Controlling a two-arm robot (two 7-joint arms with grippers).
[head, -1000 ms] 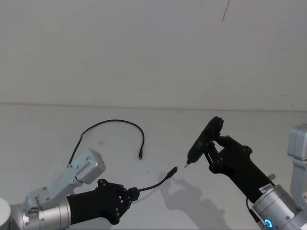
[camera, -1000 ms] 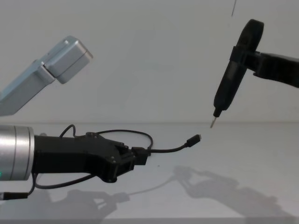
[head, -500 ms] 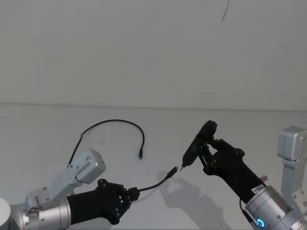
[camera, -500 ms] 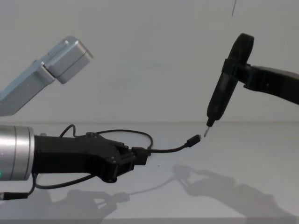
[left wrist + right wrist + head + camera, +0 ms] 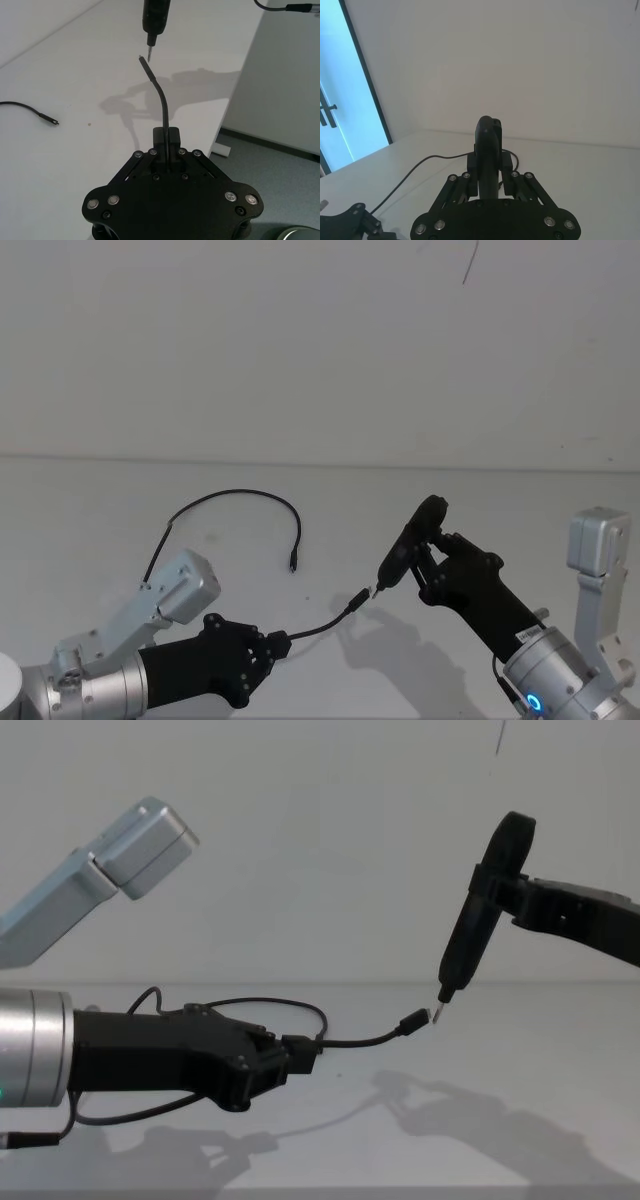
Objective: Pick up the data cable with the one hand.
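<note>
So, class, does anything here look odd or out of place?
Slightly: the left gripper holds the thin black data cable aloft, its metal-tipped plug at the pointed tip of the slim black pen-shaped tool gripped by the right gripper.

1. My left gripper [image 5: 268,652] is matte black and angular, with linked plates joined by small silver screws, on a thick silver cylindrical forearm [image 5: 92,692].
2. Just above that forearm sits my pale grey boxy link [image 5: 183,585] with rounded corners.
3. My right gripper [image 5: 432,565] is the same black linkage; its silver forearm [image 5: 560,680] bears a blue glowing ring.
</note>
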